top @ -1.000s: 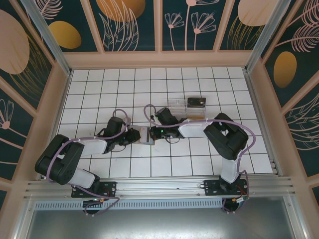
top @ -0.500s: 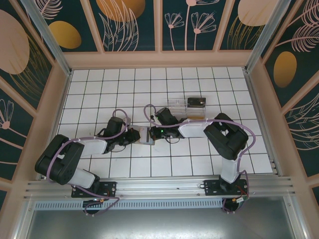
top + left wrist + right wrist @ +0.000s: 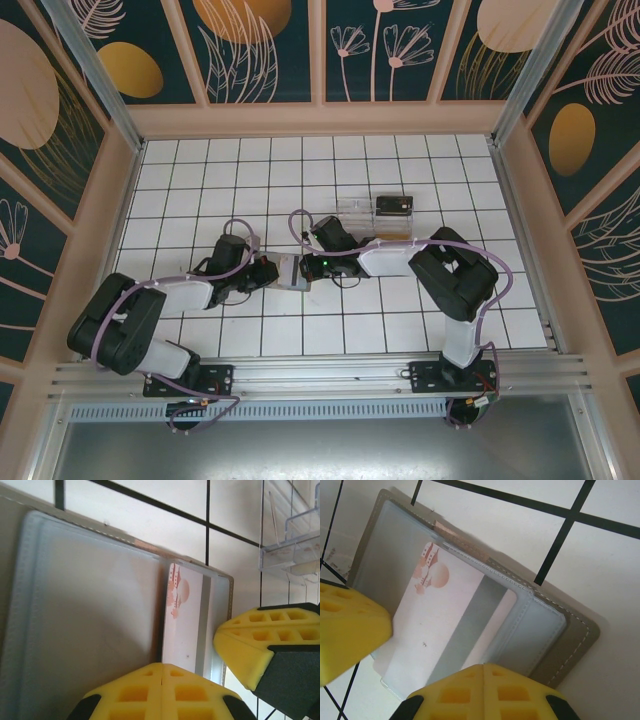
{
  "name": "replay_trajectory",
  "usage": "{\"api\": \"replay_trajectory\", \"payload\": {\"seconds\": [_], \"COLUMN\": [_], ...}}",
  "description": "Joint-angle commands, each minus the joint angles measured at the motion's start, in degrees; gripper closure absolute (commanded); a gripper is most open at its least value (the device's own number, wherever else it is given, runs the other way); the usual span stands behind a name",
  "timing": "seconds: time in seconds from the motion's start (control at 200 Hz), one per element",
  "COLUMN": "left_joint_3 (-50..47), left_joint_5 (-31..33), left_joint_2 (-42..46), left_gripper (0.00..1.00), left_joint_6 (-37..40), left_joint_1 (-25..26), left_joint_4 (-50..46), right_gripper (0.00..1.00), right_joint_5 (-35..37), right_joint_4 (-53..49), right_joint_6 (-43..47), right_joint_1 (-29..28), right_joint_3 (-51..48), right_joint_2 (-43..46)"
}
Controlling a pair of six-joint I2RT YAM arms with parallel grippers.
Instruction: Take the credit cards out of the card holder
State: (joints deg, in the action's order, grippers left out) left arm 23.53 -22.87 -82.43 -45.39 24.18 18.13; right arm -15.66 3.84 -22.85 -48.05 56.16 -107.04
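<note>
both pincers together: right gripper (image 3: pixel 482 667) seems to pin the open card holder (image 3: pixel 395 545) (my guess) so left gripper (image 3: pixel 161 667) can drag the credit card (image 3: pixel 445 620).

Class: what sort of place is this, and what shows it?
Probably a robot test booth: left arm and right arm bolted to a metal rail, a white gridded table, patterned panels around it.

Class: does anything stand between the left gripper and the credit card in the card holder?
Nothing visible does. A strip of the credit card lies bare beside the left gripper; the pocket of the card holder covers the rest, grey stripe included.
</note>
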Motion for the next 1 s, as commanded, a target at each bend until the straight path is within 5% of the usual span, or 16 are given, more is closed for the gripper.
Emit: {"api": "replay_trajectory", "payload": {"seconds": [0.0,0.415,0.551,0.631,0.781,0.996], "left_joint_3": [-0.3,-0.98,-1.73,-1.73,-2.07,-1.62], "left_joint_5": [3.49,5.53,0.97,-0.15,-1.7,0.82], "left_joint_2": [2.63,6.06,4.85,3.19,0.75,1.31], "left_gripper": [1.0,1.0,0.71,0.67,0.69,0.91], "left_joint_6": [1.06,2.06,1.49,1.44,0.69,0.98], "left_joint_1": [-1.07,-1.33,-1.33,-1.33,-1.29,-1.33], "left_joint_4": [-3.79,-7.59,-2.27,-0.97,1.53,-0.54], "right_gripper": [0.99,0.99,0.99,0.99,0.99,0.99], "right_joint_5": [1.16,0.91,0.72,0.8,0.89,0.98], "right_joint_4": [-3.31,-3.29,-3.07,-3.05,-3.23,-3.24], "right_joint_6": [0.26,0.62,0.62,0.55,0.62,0.6], "right_joint_1": [0.24,0.42,0.42,0.4,0.42,0.42], "right_joint_3": [-0.86,-0.97,-0.9,-0.98,-0.98,-1.23], "right_joint_2": [-0.72,-0.52,-0.53,-0.45,-0.28,-0.03]}}
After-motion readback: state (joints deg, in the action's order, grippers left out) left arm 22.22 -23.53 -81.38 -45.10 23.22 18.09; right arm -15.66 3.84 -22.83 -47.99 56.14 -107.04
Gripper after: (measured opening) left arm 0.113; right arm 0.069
